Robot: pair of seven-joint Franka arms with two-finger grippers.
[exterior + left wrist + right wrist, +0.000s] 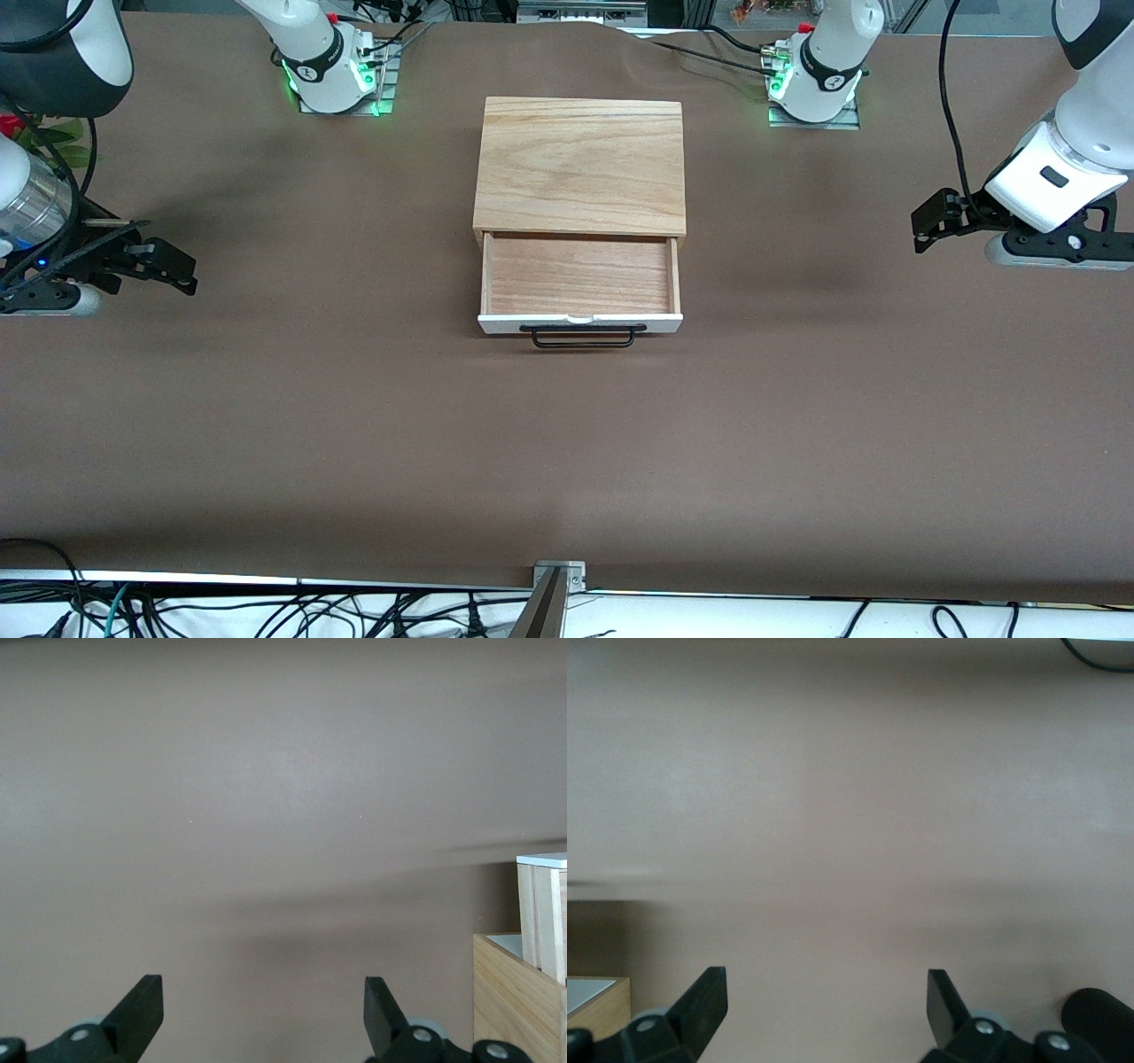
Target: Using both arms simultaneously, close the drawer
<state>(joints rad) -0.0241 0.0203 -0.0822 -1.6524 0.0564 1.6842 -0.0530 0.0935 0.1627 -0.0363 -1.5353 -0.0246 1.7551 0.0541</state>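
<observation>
The left gripper (pixel 926 226) hangs at the right edge of the front frame, fingers (pixel 142 1010) spread wide over bare brown table (pixel 266 425) and holding nothing. The right gripper (pixel 177 266) hangs at the left edge of the frame, its fingers (pixel 704 1001) likewise spread and empty. Both are well apart from the wooden box (pixel 580 164) at the upper centre of the frame. The drawer (pixel 580 279) stands pulled out of the box toward the front camera, its white front panel and black wire handle (pixel 583 337) lowest in the frame.
</observation>
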